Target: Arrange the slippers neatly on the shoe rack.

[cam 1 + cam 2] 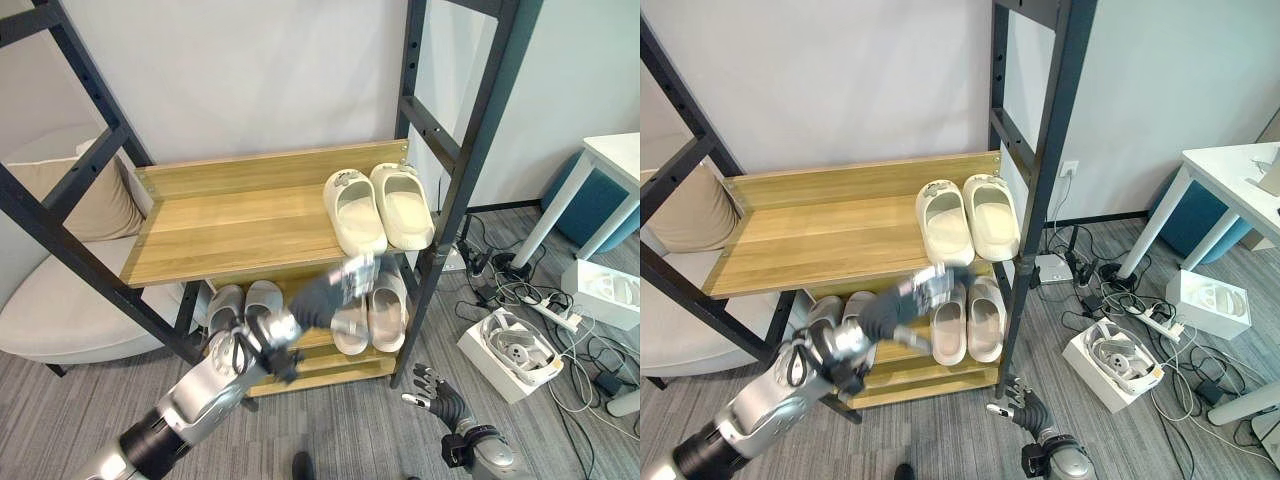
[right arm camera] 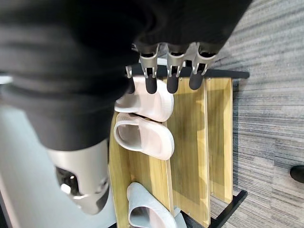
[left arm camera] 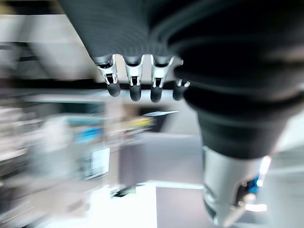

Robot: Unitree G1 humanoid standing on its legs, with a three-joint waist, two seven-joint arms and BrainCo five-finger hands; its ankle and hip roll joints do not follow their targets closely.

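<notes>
The shoe rack has a wooden upper shelf [image 1: 220,225] in a black frame. A cream pair of slippers [image 1: 378,208] lies side by side at its right end. On the lower shelf a grey pair [image 1: 245,303] lies at the left and a pale beige pair [image 1: 385,315] at the right; the right wrist view shows the beige pair [image 2: 142,135] from above. My left hand [image 1: 325,297] is raised in front of the lower shelf, blurred, open and holding nothing. Down by the floor, right of the rack, my right hand [image 1: 440,400] hangs with its fingers relaxed and holds nothing.
A beige sofa with a cushion [image 1: 60,300] stands left of the rack. On the floor to the right are a white box of cables [image 1: 515,350], a power strip [image 1: 555,315] and loose cords. A white table [image 1: 620,160] stands at the far right.
</notes>
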